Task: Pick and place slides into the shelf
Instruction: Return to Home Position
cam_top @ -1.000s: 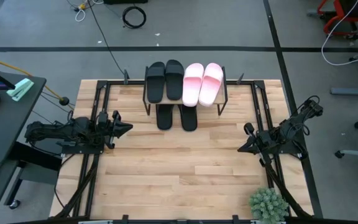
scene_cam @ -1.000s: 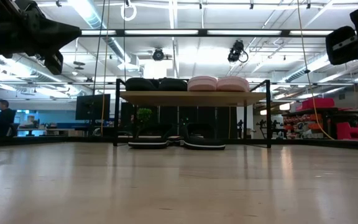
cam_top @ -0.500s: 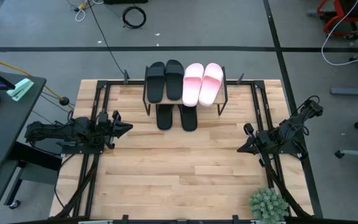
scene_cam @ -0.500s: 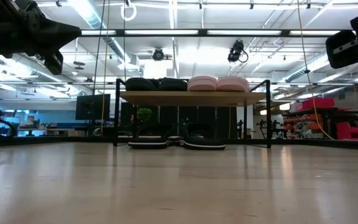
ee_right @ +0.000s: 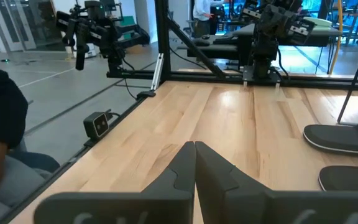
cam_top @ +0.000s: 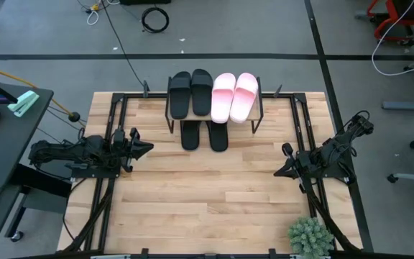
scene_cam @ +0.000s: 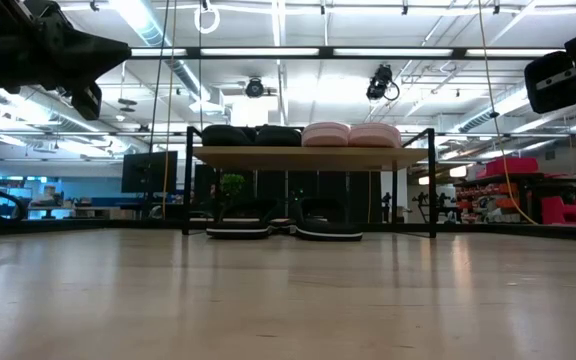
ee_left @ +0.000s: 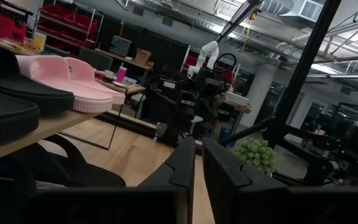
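Jaws were pressed together, holding nothing, on both the left arm (cam_top: pixel 85 152) and the right arm (cam_top: pixel 329 160), each folded at its own side edge of the worktop (cam_top: pixel 214 198). All six slides looked placed (a black pair (cam_top: pixel 190 93) and a pink pair (cam_top: pixel 234 96) atop the shelf (scene_cam: pixel 308 157), a second black pair (cam_top: pixel 204 137) beneath it), so only parking seemed left. The worktop's middle lay open; a potted plant (cam_top: pixel 309 236) sat at the corner near the right arm.

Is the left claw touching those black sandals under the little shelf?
Apart. The high view shows the left gripper near the left edge of the table, with bare wood between it and the black sandals under the shelf.
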Controlling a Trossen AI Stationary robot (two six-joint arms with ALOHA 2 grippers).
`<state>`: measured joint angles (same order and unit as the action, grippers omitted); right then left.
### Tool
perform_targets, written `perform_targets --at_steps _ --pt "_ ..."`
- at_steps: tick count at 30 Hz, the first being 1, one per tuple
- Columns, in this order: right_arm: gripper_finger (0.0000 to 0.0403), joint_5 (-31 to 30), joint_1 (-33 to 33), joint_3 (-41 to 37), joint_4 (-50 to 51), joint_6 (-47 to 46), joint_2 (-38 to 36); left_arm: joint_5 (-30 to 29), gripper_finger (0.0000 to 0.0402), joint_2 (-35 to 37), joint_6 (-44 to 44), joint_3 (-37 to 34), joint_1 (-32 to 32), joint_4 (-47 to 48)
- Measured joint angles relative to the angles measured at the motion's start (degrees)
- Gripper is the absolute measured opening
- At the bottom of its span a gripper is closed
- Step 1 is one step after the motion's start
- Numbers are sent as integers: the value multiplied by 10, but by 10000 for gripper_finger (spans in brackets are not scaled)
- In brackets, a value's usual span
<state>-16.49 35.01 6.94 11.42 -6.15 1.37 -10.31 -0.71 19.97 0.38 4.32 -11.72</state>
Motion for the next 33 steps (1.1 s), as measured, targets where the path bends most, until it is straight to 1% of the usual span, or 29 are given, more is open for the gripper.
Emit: perform_targets --at_steps 10,22,33 --pt "13 0 0 0 0 1 0 0 23 0 0 0 0 0" --pt "13 0 0 0 -1 2 0 0 36 0 0 0 0 0" --pt "13 0 0 0 -1 2 0 0 23 0 0 0 0 0"
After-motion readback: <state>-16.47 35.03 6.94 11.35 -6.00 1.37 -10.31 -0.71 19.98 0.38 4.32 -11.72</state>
